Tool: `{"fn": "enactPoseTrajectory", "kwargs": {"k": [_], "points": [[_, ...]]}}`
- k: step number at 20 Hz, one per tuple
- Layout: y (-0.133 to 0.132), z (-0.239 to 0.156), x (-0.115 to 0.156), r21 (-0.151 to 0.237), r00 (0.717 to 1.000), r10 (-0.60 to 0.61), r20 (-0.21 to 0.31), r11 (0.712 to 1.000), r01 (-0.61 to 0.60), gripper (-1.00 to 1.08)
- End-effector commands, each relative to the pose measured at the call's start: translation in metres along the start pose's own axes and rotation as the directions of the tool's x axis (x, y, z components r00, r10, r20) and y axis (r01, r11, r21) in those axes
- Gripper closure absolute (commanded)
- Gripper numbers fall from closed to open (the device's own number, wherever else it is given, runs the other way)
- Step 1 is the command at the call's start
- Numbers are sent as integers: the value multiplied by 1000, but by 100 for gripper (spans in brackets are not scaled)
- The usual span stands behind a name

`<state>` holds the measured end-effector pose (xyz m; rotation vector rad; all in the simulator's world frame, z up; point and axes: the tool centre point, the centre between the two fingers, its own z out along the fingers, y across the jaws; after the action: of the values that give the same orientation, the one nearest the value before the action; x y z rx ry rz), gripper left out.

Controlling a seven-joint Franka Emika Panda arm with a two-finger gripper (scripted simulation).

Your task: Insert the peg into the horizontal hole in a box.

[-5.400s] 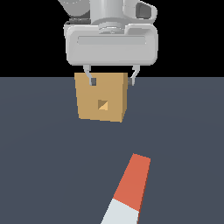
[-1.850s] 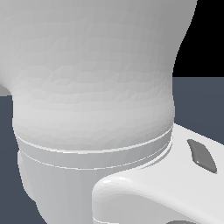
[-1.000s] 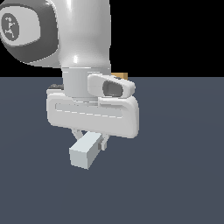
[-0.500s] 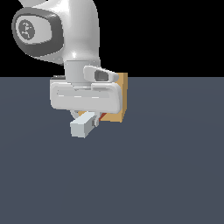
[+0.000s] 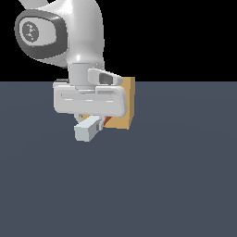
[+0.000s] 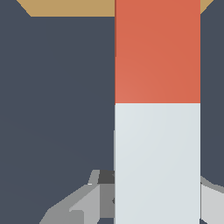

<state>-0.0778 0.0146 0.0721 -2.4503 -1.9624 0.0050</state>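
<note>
Wrist view: tool (image 6: 153,197) pinching peg (image 6: 157,109) at white half, orange end pointing at box (image 6: 70,6), close to its face. Hole hidden. Risk: slight misalignment, so tip jams on face or slips in grip.

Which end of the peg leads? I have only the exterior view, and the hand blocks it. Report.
Observer: The orange half of the peg leads, pointing toward the box.
Operator: Say where the jaws hold it.
Observer: On the white half, with one jaw at each side.
Operator: Check the hole for me.
Observer: The wrist view shows no hole. Only a strip of the box shows at the frame's edge, and the orange half crosses it.
</note>
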Motion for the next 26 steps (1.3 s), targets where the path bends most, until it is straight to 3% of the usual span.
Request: {"fn": "enactPoseTrajectory", "kwargs": {"k": [1,11,26], "points": [[3,-3,1,-5,1000,0,-2,1000,0,108],[1,-2,13,-3,1000,0,-1,1000,0,108],[1,-3,111,-5,1000,0,-2,1000,0,108]]}}
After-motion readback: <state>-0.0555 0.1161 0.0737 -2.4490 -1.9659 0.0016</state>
